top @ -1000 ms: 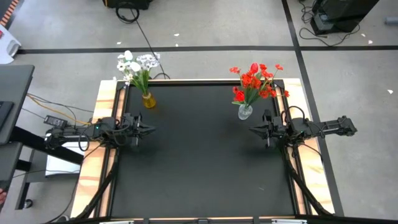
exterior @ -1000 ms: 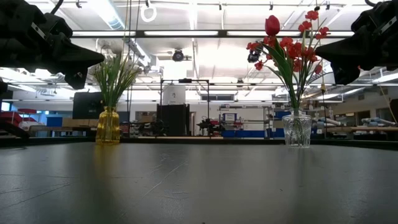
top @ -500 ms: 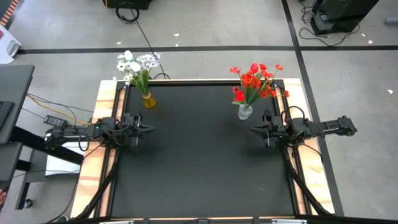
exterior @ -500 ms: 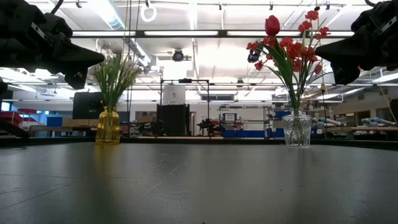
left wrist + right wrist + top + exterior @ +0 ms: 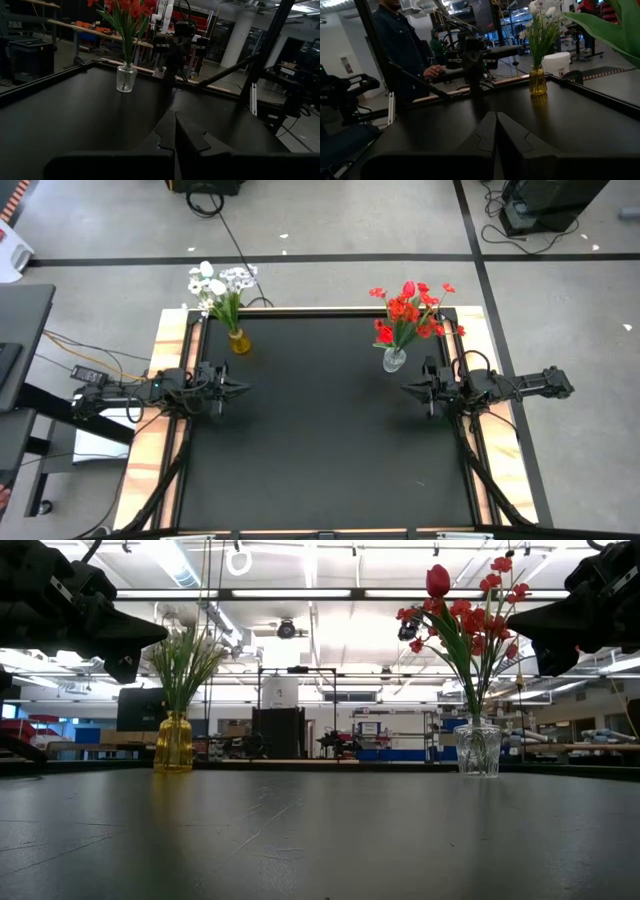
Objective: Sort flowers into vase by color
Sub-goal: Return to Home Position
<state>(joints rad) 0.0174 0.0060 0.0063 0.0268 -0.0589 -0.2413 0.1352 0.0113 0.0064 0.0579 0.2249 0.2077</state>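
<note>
My left gripper (image 5: 243,388), fingers together, hangs over the table's (image 5: 320,450) left side. My right gripper (image 5: 405,389), also closed, hangs over its right side. The white flowers (image 5: 222,283) stand in the yellow vase (image 5: 239,342) at the table's far left, the red flowers (image 5: 410,310) in the clear vase (image 5: 394,360) at its far right.

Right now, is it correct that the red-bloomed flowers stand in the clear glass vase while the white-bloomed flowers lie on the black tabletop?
Not quite: the white-bloomed flowers stand in the yellow glass vase, as the high view shows. The red-bloomed flowers do stand in the clear glass vase.
</note>
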